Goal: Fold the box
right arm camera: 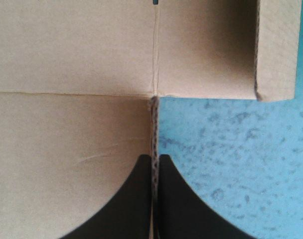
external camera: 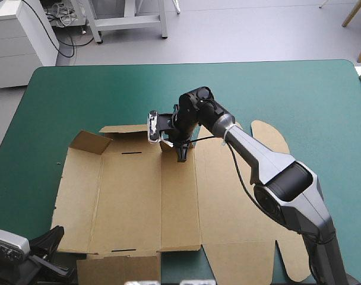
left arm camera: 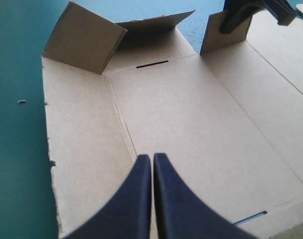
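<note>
Brown box lies as a cut sheet, mostly flat, on the teal-green bench, centre to near side, long axis left to right. Its near edge is cut off in the high view, and the right arm hides part of its right half. Far-left corner flap stands tilted up. A second small flap is upright at the far edge, mid-sheet. Right gripper points down on it, fingers all but closed with the corrugated edge pinched between them. Left gripper at the box's near-left corner, aimed across the sheet toward the far edge; fingers pressed together, nothing seen between. Tiny speck on the bench left of the box, too small to make out
</note>
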You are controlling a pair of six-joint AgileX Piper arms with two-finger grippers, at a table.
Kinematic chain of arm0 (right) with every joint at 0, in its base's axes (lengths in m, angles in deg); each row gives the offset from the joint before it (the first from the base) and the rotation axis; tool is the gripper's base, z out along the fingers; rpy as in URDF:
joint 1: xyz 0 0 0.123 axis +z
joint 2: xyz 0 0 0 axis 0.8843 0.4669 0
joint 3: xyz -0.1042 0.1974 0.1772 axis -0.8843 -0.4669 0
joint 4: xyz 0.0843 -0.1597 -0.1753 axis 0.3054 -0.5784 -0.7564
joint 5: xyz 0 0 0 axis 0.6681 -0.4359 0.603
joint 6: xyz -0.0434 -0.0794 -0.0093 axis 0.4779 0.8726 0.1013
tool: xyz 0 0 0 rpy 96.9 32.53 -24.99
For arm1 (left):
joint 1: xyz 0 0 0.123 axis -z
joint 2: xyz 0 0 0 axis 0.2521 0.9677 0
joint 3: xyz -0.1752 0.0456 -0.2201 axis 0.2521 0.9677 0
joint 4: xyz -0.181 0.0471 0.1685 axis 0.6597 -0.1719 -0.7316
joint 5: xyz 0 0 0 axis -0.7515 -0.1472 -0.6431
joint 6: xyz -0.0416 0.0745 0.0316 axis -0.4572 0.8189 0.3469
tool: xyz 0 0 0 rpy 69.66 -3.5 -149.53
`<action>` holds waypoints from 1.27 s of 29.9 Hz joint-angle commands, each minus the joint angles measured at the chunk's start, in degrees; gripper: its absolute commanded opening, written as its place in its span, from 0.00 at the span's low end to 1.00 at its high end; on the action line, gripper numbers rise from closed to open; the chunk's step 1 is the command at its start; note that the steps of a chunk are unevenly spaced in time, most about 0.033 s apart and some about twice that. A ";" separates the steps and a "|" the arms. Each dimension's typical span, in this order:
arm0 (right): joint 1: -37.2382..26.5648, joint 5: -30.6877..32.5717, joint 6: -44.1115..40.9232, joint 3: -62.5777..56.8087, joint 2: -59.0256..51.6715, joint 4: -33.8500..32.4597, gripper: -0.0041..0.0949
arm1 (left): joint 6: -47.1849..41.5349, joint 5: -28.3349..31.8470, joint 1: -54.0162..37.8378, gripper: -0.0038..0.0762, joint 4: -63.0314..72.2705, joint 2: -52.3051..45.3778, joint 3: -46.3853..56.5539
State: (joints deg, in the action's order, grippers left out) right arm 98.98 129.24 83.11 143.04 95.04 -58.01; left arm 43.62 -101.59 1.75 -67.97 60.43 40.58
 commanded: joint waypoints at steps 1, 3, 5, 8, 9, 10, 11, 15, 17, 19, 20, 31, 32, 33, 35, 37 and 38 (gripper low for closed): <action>0.19 -2.32 0.39 1.71 -3.02 1.11 0.02 | -0.64 4.20 0.30 0.04 0.04 1.04 -1.34; 0.19 -2.07 0.39 1.71 -3.02 1.11 0.04 | -0.64 4.20 0.30 0.04 0.04 1.04 -1.34; 0.19 -1.76 0.39 1.82 -3.24 1.25 0.09 | -0.64 4.20 0.30 0.04 0.04 1.04 -1.34; 0.19 -1.52 0.39 3.23 -3.24 1.48 0.22 | -0.64 4.20 0.30 0.04 0.04 1.04 -1.34; 0.19 -1.52 0.39 3.94 -3.24 1.48 0.26 | -0.64 4.20 0.30 0.04 0.04 1.04 -1.34; 0.19 -1.40 0.39 4.64 -3.24 1.48 0.29 | -0.64 4.20 0.30 0.04 0.04 1.04 -1.34; 0.19 -0.83 -0.15 5.53 -3.24 1.48 0.31 | -0.64 4.20 0.30 0.04 0.04 1.04 -1.34; 0.19 2.01 -8.47 9.67 -3.68 1.21 0.33 | -0.64 4.20 0.30 0.04 0.04 1.04 -1.34; 0.09 2.01 -12.74 11.00 -4.72 0.93 0.33 | -0.64 4.20 0.30 0.04 0.04 1.04 -1.34; 0.08 2.01 -13.79 11.11 -6.54 0.83 0.33 | -0.64 4.20 0.30 0.04 0.04 1.04 -1.34; 0.08 2.01 -15.33 11.11 -7.68 0.23 0.33 | -0.64 4.20 0.30 0.04 0.04 1.04 -1.34; -1.16 2.01 -36.28 5.91 -25.80 -14.05 0.02 | -0.64 4.20 0.30 0.04 0.04 1.04 -1.34; -1.74 2.01 -37.31 4.58 -27.82 -13.74 0.02 | -0.64 4.20 0.30 0.04 0.04 1.04 -1.34; -2.18 2.01 -38.46 3.17 -29.79 -13.46 0.02 | -0.64 4.20 0.30 0.04 0.04 1.04 -1.34; -2.96 2.01 -39.50 0.14 -33.47 -13.45 0.02 | -0.64 4.20 0.30 0.04 0.04 1.04 -1.34; -3.47 2.01 -39.96 -3.57 -37.25 -13.34 0.02 | -0.64 4.20 0.30 0.04 0.04 1.04 -1.34; -3.47 2.01 -40.17 -5.88 -39.33 -13.34 0.02 | -0.64 4.20 0.30 0.04 0.04 1.04 -1.34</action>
State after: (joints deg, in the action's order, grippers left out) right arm 96.12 133.63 44.07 140.20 62.82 -71.07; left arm 43.62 -101.65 1.75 -67.97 60.43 40.58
